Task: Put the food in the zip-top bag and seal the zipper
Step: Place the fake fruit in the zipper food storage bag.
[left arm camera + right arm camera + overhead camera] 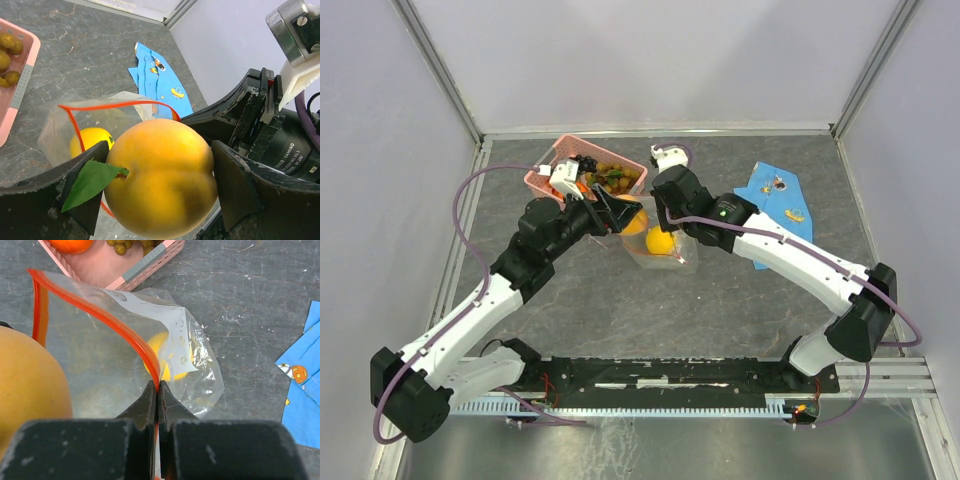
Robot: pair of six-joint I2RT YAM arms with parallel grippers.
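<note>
Top view: left arm (505,275) stretched forward-right, right arm (790,250) reaching left. Wrists meet over zip-top bag (675,262), lemon (660,241) inside.

Left wrist: my left fingers (240,185) clamp orange fruit (162,180) above bag mouth. Risk: fruit snags zipper (115,104), folds rim; clearance hard to judge.

Right wrist: my right fingers (142,407) clenched on zipper. Thin pinch may slip, mouth collapses.

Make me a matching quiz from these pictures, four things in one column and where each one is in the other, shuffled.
Things:
1. big orange fruit
2. lemon
3. grape bunch
4. blue cloth

Places:
A. in the pink basket
B. between the fingers of the left gripper
C. inside the zip-top bag
D. lying on the table, right of the bag

Pairs: 1-B, 2-C, 3-A, 4-D
</note>
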